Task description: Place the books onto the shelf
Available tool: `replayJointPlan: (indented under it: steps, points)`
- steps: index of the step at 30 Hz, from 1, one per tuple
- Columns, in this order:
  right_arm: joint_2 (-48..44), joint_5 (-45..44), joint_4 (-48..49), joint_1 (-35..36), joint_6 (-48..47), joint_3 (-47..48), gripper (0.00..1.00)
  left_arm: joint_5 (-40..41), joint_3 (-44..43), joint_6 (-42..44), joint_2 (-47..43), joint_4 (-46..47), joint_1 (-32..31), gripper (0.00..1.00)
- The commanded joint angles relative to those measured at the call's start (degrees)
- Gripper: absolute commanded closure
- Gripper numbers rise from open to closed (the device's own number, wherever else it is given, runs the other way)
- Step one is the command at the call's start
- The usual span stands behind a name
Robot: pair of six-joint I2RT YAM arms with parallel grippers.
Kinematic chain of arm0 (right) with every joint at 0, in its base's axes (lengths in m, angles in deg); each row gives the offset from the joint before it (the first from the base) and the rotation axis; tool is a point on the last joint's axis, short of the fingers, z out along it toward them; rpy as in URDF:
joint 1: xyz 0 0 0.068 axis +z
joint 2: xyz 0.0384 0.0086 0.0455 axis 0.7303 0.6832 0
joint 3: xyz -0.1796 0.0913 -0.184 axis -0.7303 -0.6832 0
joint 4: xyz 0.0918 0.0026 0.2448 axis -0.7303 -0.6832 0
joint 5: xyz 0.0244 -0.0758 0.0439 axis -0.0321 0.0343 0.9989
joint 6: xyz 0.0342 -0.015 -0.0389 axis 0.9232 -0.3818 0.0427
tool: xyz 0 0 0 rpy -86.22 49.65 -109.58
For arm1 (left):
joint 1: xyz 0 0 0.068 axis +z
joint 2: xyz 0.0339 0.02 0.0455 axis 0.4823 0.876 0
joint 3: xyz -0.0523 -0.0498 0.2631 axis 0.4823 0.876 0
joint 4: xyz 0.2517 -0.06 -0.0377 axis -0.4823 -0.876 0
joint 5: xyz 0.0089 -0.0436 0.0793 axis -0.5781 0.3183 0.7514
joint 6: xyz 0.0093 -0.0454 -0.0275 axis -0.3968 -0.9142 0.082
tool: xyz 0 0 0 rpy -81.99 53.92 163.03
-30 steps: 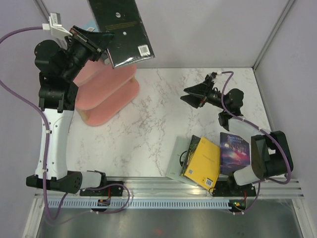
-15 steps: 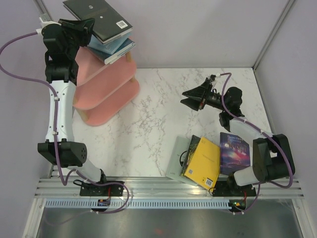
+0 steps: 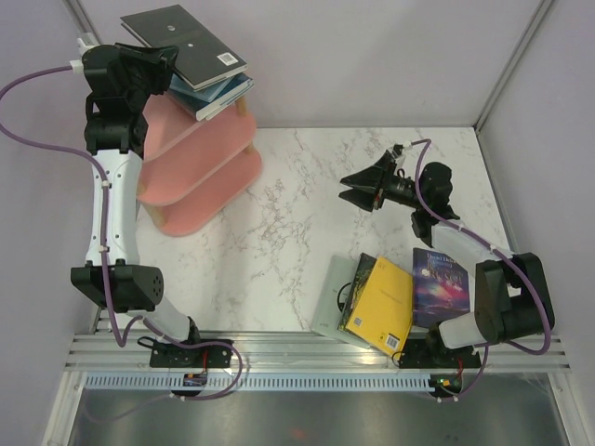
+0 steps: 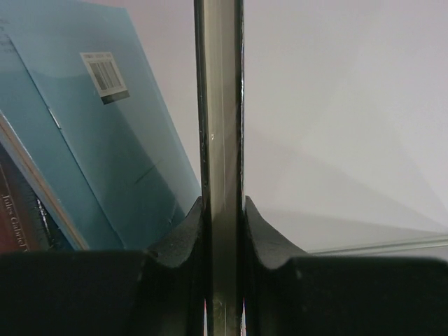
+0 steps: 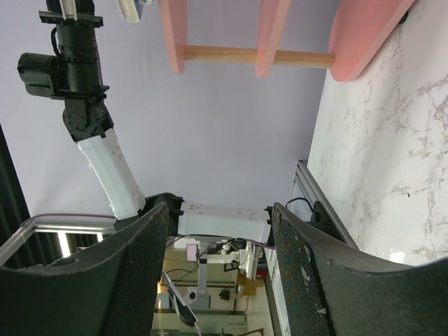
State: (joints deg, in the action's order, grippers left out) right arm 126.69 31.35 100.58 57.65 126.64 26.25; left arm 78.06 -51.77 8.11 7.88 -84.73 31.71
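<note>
My left gripper [image 3: 164, 61] is shut on the edge of a black book [image 3: 186, 42], held flat just over a stack of teal books [image 3: 221, 93] on the top board of the pink shelf [image 3: 200, 163]. In the left wrist view the black book's edge [image 4: 220, 126] runs upright between the fingers [image 4: 183, 238], with a teal cover [image 4: 105, 147] to its left. A yellow book [image 3: 383, 302], a purple galaxy book [image 3: 439, 283] and a pale book [image 3: 329, 299] under the yellow one lie at the table's near right. My right gripper [image 3: 353, 190] hovers open and empty above the table's right half.
The right wrist view looks between the open gripper [image 5: 218, 210] along the marble table [image 5: 378, 161] to the shelf's pink boards [image 5: 357, 35] and the left arm [image 5: 91, 133]. Purple walls close the table at the back and sides. A metal rail [image 3: 307, 348] runs along the near edge.
My left arm swung the black book from high and tilted down to flat over the stack on the shelf's top. The right gripper sank slightly.
</note>
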Motion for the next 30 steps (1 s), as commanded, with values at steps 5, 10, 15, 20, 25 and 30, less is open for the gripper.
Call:
replayJointPlan:
  steps: [5,10,15,20,25,30]
  points:
    - [-1.0,0.8,-6.5,0.0,-6.8,2.0,0.35,2.0,-3.2,4.9,-2.0,3.4,-0.1,0.94]
    - [-1.0,0.6,-12.2,0.0,-10.3,3.5,0.36,2.2,-2.3,6.6,-1.8,2.8,-0.1,0.78]
    - [-1.3,0.0,-17.5,-0.1,-14.2,4.4,0.35,1.6,-2.4,9.3,-1.7,1.7,-0.1,0.52]
    - [-1.7,-0.5,-20.7,0.0,-16.4,5.1,0.36,4.0,-2.2,13.0,-2.5,-2.0,-0.1,0.38]
    - [-1.6,-0.6,-21.7,0.0,-17.4,5.4,0.36,4.4,-2.5,16.4,-3.1,-4.8,0.0,0.36]
    - [-1.7,-0.6,-23.1,-0.1,-18.3,5.3,0.35,4.6,-2.6,21.7,-4.3,-10.2,0.0,0.34]
